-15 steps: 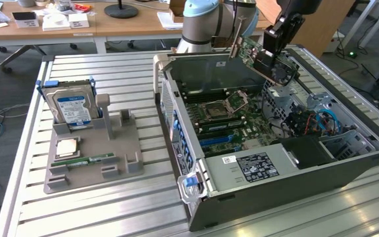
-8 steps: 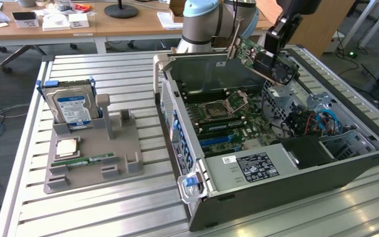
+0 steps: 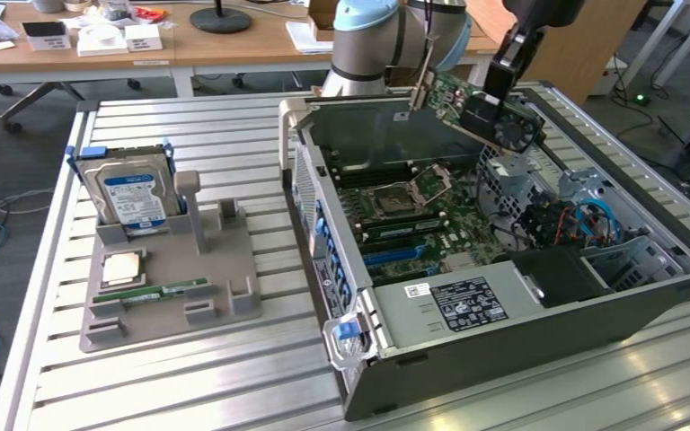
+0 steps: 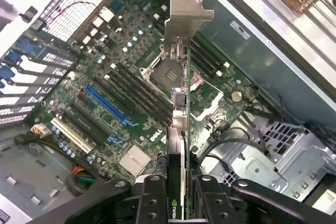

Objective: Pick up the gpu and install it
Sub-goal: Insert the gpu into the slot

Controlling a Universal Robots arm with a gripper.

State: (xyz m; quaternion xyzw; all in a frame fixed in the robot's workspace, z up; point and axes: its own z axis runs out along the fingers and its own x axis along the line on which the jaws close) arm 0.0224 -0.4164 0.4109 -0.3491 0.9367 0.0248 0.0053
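We pinch gpu point(image 3: 447, 90) in hand point(image 3: 489, 106), card hanging just below hand, over open case point(image 3: 525, 332). Our judgement: square card edge with blue slot point(image 4: 107, 103) on motherboard point(image 3: 393, 211) beneath hand, bracket point(image 4: 189, 11) toward rear openings, avoid tilt, press evenly.

An open case point(image 3: 525, 359) lies on a slatted table point(image 3: 190, 386), its motherboard point(image 4: 100, 72) bare, with a blue slot point(image 4: 107, 103) across the board, a labelled power supply point(image 3: 465, 303) at the near end and blue cables point(image 3: 593, 220) toward the exterior view's right. Beside it, at the exterior view's left, a grey holder point(image 3: 219, 269) keeps a hard drive point(image 3: 133, 197) upright and carries a square chip point(image 3: 123, 268), probably a processor, with a green memory stick point(image 3: 165, 292) lying just beside it. Behind the table a wooden desk point(image 3: 237, 49) bears white boxes point(image 3: 123, 38) and a round black base point(image 3: 219, 18).
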